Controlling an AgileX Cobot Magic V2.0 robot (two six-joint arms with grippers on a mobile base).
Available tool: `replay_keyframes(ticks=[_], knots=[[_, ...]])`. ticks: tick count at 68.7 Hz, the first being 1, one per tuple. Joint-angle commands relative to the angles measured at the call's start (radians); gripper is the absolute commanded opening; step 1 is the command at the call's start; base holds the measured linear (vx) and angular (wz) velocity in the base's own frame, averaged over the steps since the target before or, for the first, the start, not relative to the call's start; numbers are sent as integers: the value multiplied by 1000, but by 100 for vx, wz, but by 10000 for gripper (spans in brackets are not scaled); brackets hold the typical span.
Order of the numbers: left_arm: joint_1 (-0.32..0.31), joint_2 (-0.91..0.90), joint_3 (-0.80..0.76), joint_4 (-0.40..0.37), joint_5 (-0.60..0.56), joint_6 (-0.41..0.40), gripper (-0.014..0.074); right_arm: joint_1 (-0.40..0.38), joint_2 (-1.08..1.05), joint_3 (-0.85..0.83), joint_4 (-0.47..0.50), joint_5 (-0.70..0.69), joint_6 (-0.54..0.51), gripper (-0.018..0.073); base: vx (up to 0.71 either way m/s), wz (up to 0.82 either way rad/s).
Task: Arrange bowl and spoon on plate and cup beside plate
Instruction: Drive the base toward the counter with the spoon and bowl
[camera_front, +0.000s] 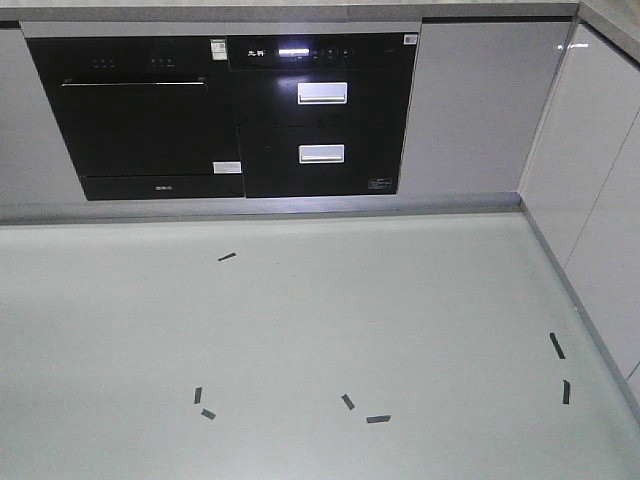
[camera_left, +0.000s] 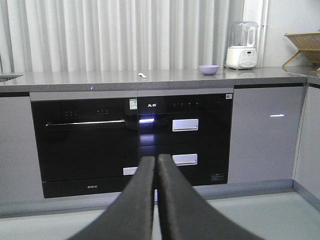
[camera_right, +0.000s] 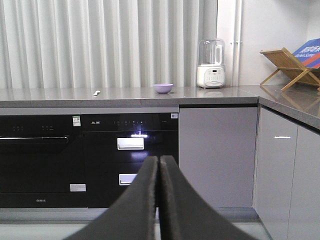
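Both grippers sit low, facing the kitchen units. Left gripper: matte black tapered fingers clenched together, nothing between them. Right gripper: same, pressed tight and empty.

Bowl is small, round, glossy lavender plastic. It stands upright on the grey speckled stone counter, left of the blender and apart from it. The blender has a white base and a clear jug. Spoon lies flat on the same counter, well left of the bowl. It is pale and tiny at this range, so its head shape is hard to make out.

White pleated curtain hangs behind the counter. A slatted wooden rack stands on the side counter, cut off at the frame edge. A blue board behind it carries white writing, cropped and unreadable.

Below the counter there is a black glass oven and a drawer unit with two brushed-silver handles. A green-and-white sticker and the panel logos are too small to read. Floor is pale grey and smooth, with short black tape strips on it.
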Motion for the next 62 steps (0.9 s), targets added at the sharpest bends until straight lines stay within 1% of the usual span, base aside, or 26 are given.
replay_keyframes(ticks=[1, 62], knots=[[1, -14, -17, -7, -78, -2, -6, -6, -9, 11, -4, -73, -5, -11, 0, 0], [1, -14, -17, -7, -78, -2, -6, -6, -9, 11, -4, -73, -5, -11, 0, 0]])
